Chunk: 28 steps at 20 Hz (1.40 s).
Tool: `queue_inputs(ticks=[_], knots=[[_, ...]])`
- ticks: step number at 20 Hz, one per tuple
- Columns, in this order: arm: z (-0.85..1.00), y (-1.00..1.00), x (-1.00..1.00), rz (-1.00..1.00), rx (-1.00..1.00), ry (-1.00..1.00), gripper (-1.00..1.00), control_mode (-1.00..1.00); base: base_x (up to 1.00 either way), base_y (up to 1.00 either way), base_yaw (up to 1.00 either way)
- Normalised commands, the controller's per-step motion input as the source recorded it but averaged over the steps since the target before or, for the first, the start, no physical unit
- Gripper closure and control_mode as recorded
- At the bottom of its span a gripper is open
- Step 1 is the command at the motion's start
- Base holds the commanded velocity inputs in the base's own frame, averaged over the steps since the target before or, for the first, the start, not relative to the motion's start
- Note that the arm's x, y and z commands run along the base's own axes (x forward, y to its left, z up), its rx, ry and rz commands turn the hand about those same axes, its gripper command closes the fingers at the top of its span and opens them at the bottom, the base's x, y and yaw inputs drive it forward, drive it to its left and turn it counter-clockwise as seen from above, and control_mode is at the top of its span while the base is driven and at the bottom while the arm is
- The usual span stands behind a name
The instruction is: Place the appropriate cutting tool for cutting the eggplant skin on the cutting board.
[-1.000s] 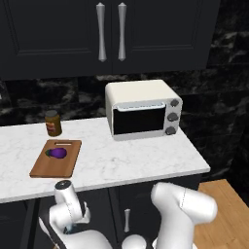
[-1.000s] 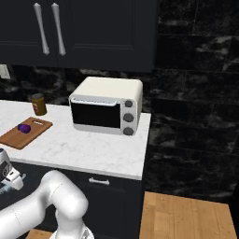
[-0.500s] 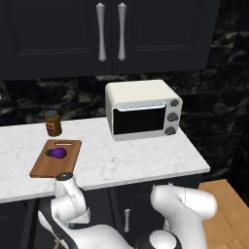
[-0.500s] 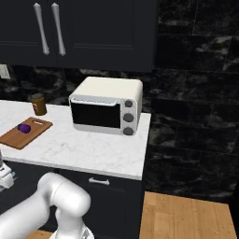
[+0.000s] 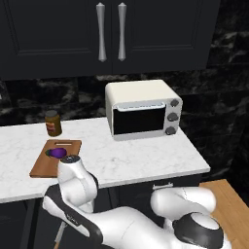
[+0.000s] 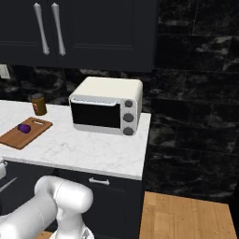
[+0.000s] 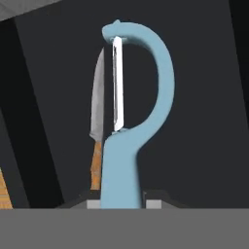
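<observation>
Light-blue loop-headed peeler (image 7: 127, 146) is gripped at handle base by gripper (image 7: 121, 200), frame centre; steel-bladed, brown-handled knife (image 7: 97, 141) seen just behind. Purple eggplant (image 5: 57, 153) is seen on brown wooden board (image 5: 44, 168), left of frame.

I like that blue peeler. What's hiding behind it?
Behind the light-blue peeler in the hand view is a knife: you can see its steel blade and part of its brown handle. The peeler covers the knife's right side, and the handle's lower end is hidden.

White toaster oven (image 5: 143, 109) on marble counter (image 5: 146, 158); brown jar (image 5: 53, 122) near backsplash; knife (image 7: 97, 126).
</observation>
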Motion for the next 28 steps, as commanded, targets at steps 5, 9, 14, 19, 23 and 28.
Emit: queue_inputs(ticks=[5,9,14,19,23,28], knots=[[0.95,0.05,0.75,-0.12,0.00,0.00,1.00,-1.00,0.00,0.00,0.00],[0.48,0.18,1.00,-0.16,0.00,0.01,1.00,-1.00,0.00,0.00,0.00],[0.09,0.23,1.00,-0.15,-0.06,0.01,1.00,-1.00,0.00,0.00,0.00],[0.00,0.23,0.61,-0.10,-0.07,0.00,1.00,-1.00,0.00,0.00,0.00],[-0.02,0.20,0.45,-0.07,-0.04,0.00,1.00,-1.00,0.00,0.00,0.00],[-0.06,0.03,0.38,-0.04,-0.01,0.00,1.00,-1.00,0.00,0.00,0.00]])
